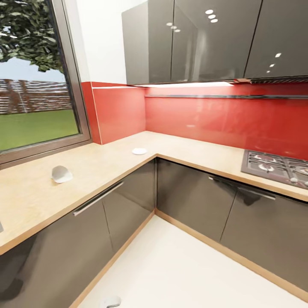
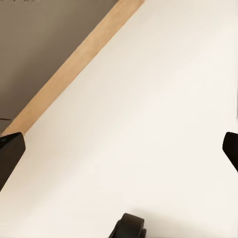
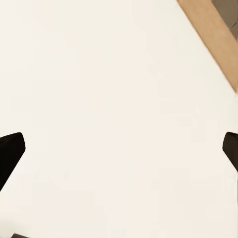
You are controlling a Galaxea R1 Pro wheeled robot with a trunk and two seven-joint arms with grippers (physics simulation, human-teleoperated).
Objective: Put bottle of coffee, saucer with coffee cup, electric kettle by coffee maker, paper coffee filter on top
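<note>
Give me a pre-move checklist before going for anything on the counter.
1. Left gripper empty, fingers wide apart over the pale floor: ok.
2. Right gripper empty and open: ok.
3. Flat round white saucer found on the light wood-grain countertop near the inside corner: ok.
4. Crumpled white paper coffee filter lying on the countertop below the window: ok.
5. Coffee maker, kettle, cup and coffee bottle located: cannot tell.
6. Grippers raised to counter height: not ok, both point at the floor.

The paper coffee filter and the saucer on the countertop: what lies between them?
Only bare wood-grain countertop lies between the paper coffee filter and the saucer, in the head view.
</note>
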